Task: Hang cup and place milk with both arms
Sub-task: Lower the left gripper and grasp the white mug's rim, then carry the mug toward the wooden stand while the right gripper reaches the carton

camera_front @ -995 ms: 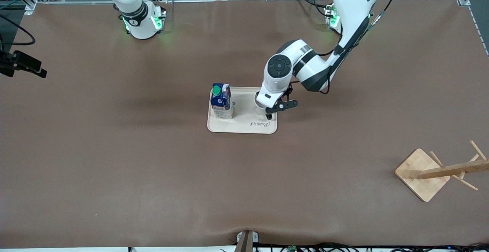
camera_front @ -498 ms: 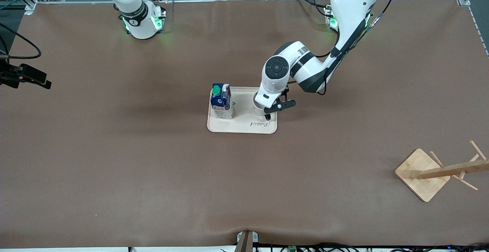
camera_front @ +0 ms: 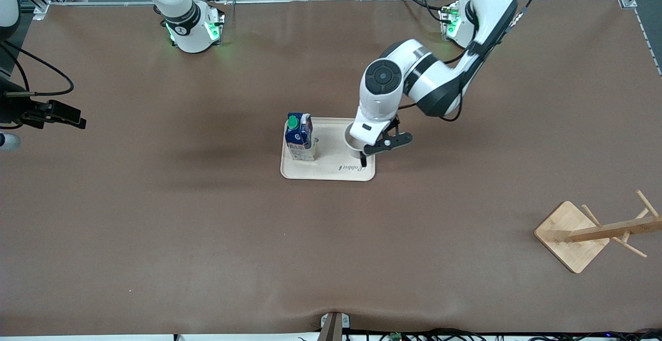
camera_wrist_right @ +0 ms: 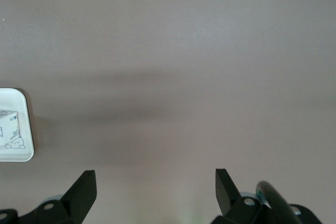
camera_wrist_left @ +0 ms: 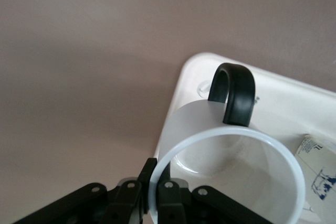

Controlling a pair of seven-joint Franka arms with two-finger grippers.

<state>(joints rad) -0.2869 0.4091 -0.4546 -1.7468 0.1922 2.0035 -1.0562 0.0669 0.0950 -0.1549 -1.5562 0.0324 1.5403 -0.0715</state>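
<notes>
The white cup [camera_wrist_left: 231, 177] with its black handle [camera_wrist_left: 234, 94] is at the tray's [camera_front: 331, 171] corner toward the left arm's end. My left gripper [camera_wrist_left: 156, 174] is shut on the cup's rim, one finger inside and one outside, about a quarter of the way round from the handle. From the front, the left wrist covers most of the cup [camera_front: 352, 143]. The dark blue milk [camera_front: 299, 137] stands upright on the same tray, toward the right arm's end. Over bare table toward the right arm's end, my right gripper [camera_wrist_right: 155, 184] hangs open with nothing in it, also at the picture's edge in the front view [camera_front: 72, 119].
A wooden mug rack [camera_front: 595, 230] on a square base stands near the front camera at the left arm's end of the table. The brown table surface [camera_front: 207, 227] spreads wide around the tray. A corner of the tray [camera_wrist_right: 16, 129] shows in the right wrist view.
My left gripper has shut on the cup's rim and the left arm's elbow has shifted. The right gripper has come further in over the table toward the tray.
</notes>
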